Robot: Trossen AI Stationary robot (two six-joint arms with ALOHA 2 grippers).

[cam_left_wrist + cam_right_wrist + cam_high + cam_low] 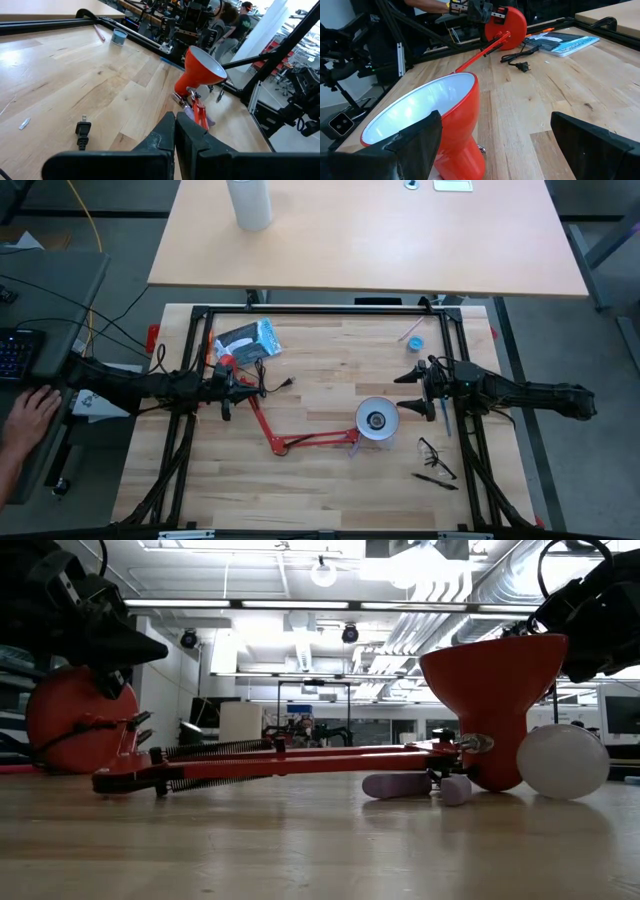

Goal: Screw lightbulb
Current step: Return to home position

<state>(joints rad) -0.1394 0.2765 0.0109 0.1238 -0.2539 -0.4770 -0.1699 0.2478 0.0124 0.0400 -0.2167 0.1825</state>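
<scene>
Lightbulb [563, 762] lies on the surface [330, 490] just beside the red lamp shade [490, 690], around 8 o'clock from the right claw [411, 393], which is spread wide and empty. Left claw [175, 131] is pinched together, holding nothing, at the surface's 9 o'clock side. Bare wood runs toward the 6 o'clock edge.

left arm [130, 383]: stretched level, jaws pressed together | right arm [530, 393]: stretched level, jaws wide apart

The lightbulb [563, 762] shows only its white globe; its screw base is hidden.
</scene>
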